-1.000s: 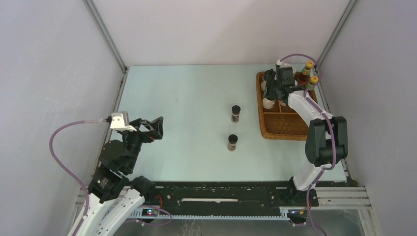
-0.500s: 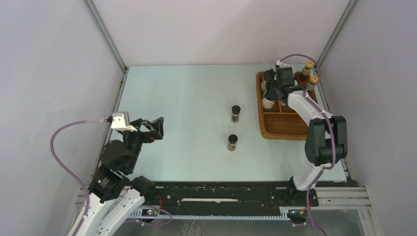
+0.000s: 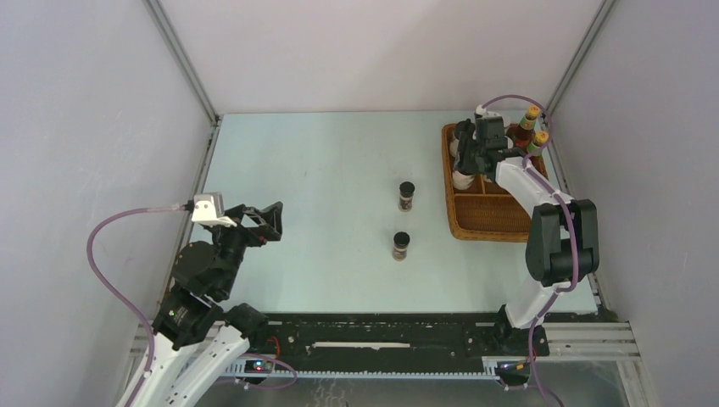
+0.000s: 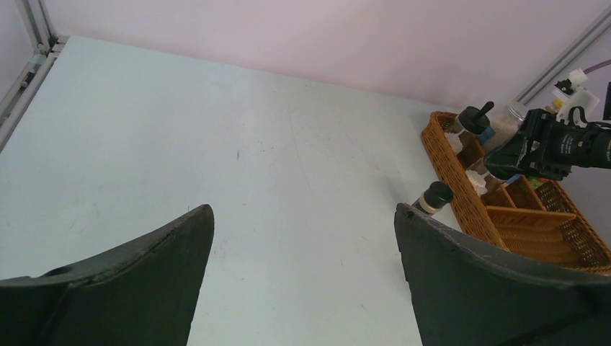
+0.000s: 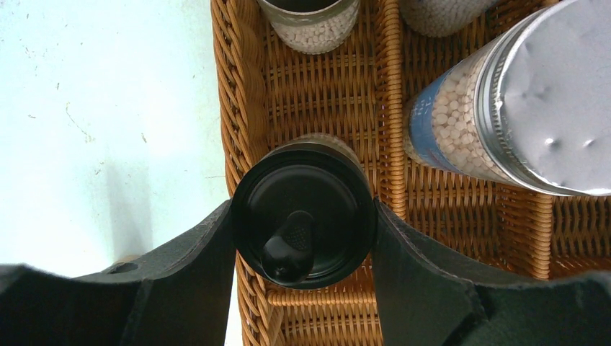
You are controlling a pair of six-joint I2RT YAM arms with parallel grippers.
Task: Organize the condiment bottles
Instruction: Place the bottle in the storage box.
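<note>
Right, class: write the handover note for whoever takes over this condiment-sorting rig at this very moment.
Left gripper: open, empty, hovering over the left side of the table.
Right gripper: fingers shut on a black-lidded jar, which stands in a compartment along the left edge of the wicker tray.
Done: two red sauce bottles and a silver-lidded jar stand in the tray, with other jars partly in view.
Left to do: two tiny dark jars stand upright on the table, left of the tray. Probably release the held jar, then bring those two in.
</note>
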